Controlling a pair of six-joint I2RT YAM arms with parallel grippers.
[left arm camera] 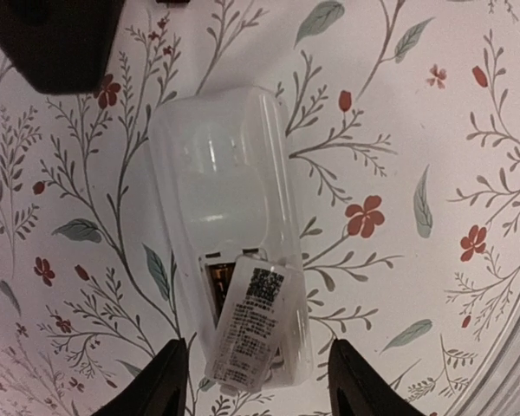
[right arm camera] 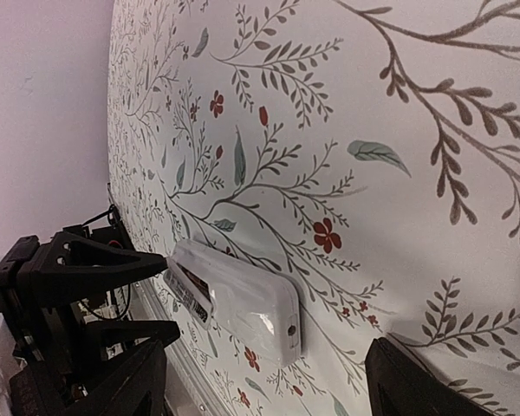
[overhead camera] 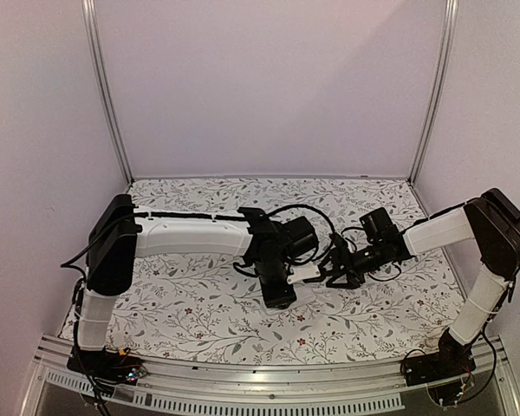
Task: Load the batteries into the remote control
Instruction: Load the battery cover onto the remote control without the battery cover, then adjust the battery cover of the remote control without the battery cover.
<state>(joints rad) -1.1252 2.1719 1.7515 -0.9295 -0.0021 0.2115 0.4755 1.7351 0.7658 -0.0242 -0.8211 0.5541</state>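
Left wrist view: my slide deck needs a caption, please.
Left gripper straddles the back-up remote control; a battery shows beneath its loose labelled cover.

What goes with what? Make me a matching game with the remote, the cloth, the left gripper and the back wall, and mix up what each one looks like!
Things:
1. remote
2. cloth
3. left gripper
4. back wall

Looks:
a. covered in little flowers and leaves
b. black, open, one finger on each side of the remote's end
c. plain and pale, no pattern
d. white, lying on the cloth

Pairs: 1-d, 2-a, 3-b, 4-c
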